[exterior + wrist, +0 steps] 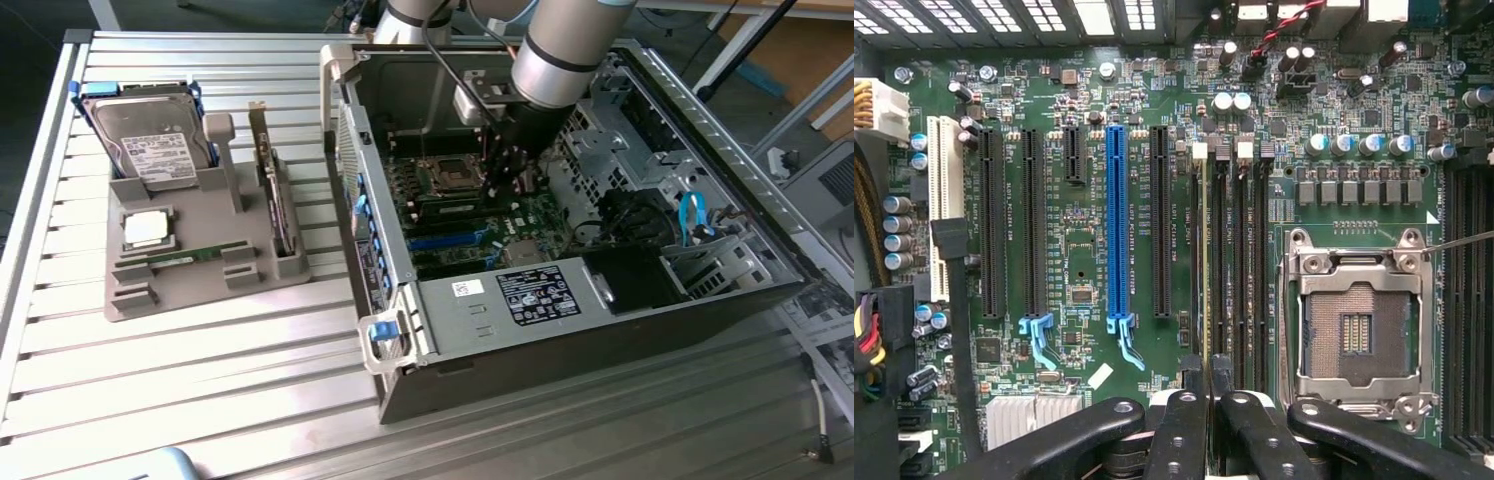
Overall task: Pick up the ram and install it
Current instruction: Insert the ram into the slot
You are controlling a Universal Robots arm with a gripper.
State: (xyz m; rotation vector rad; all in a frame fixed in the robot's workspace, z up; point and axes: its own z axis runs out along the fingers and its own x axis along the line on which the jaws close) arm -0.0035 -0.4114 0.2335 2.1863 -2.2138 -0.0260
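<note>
Over the motherboard (1094, 260) near the case's rear wall, the gripper (1206, 400) is clamped on the ram (1205, 300), edge-on, its long axis along the memory slots (1239, 260) directly beneath.

The counter (200, 400) is ribbed, dull-shining metal. The computer case (454, 310) is grey sheet metal. The motherboard (1084, 250) looks glossy green, with matt black plastic slots (1159, 220).

The gripper (511, 178) is hanging inside the open computer case (400, 330), with metal walls and drive cages (627, 150) crowding around it.
</note>
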